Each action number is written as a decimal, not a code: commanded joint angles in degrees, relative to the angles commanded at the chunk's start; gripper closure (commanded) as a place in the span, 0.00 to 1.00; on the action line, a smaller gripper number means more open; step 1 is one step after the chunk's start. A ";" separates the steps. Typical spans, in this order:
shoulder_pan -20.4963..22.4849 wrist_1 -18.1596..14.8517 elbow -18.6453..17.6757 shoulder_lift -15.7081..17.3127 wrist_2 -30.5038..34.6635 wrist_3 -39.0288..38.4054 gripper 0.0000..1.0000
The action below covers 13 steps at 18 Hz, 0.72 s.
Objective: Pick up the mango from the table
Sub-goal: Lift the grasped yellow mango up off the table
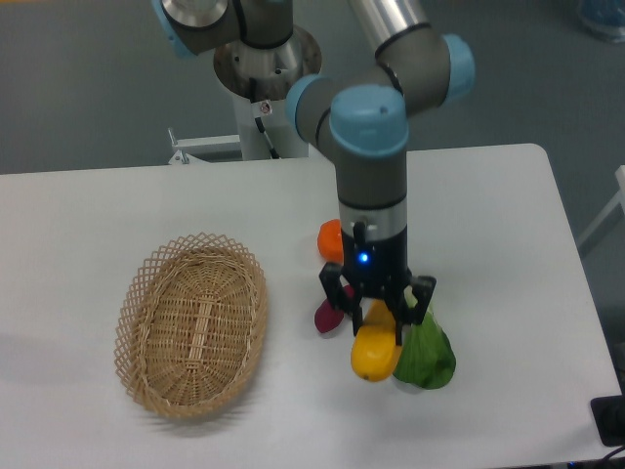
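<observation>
One mango (374, 353) clamped in tool (376, 322), above table (508, 244)

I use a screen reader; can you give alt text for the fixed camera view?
The robot's hand grips a yellow mango above the white table. A wicker basket lies left, leafy greens right.

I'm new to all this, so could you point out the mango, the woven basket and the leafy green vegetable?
mango (374, 354), fixed camera, on its rounded lower end.
woven basket (146, 293), fixed camera, on its left rim.
leafy green vegetable (430, 358), fixed camera, on its leaves.
</observation>
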 joint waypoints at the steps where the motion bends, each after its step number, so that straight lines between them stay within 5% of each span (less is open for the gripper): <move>1: 0.44 -1.58 0.09 0.09 0.09 2.29 0.48; 4: 2.02 -5.63 -0.52 2.02 0.26 6.69 0.48; 13: 2.64 -5.82 -0.44 2.20 0.35 7.32 0.48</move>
